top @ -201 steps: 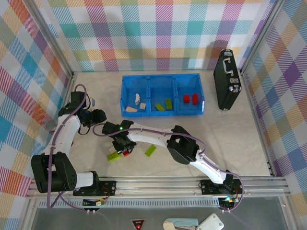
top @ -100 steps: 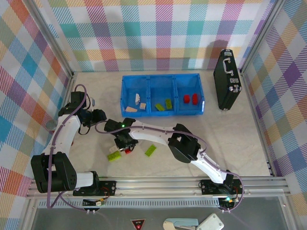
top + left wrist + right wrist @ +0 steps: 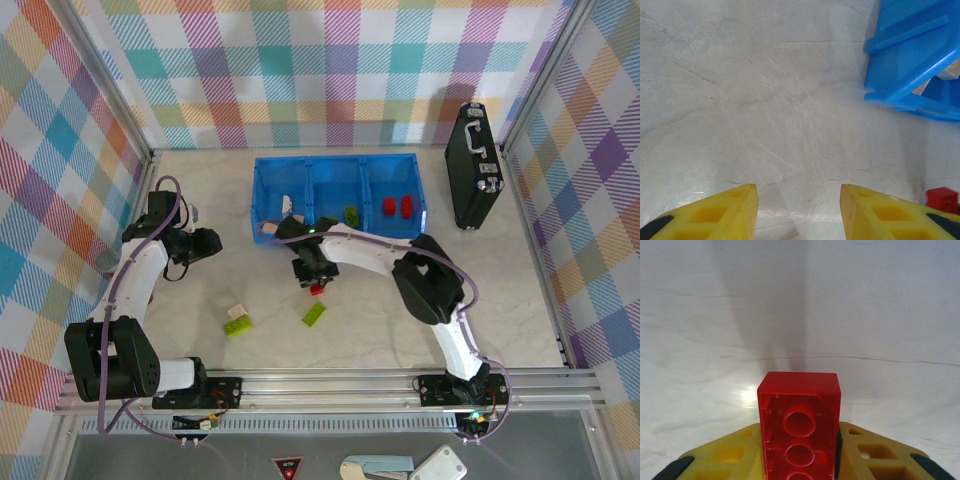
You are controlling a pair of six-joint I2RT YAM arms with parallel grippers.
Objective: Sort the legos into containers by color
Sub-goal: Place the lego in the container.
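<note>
You're in the carry step: your right pincer is shut tight on a red brick, which stands up between the pads with its hollow underside facing the wrist camera. From above, the brick hangs over the counter just in front of the tray, roughly below the wall between the left and middle compartments, so it is not yet over any of them. The two reds already sorted lie in the right compartment, greens in the middle, creams in the left. Your next move, as I judge it, is to swing the brick right along the tray front, keep it high enough to clear the near wall, and stop over the right compartment before you let go. Drop it early and it lands with the greens. Your left pincer hangs partly open with nothing between its fingers, over bare counter left of the tray, out of the way. A loose green and a cream-and-green pair lie on the counter nearer you, yet to be sorted.
</note>
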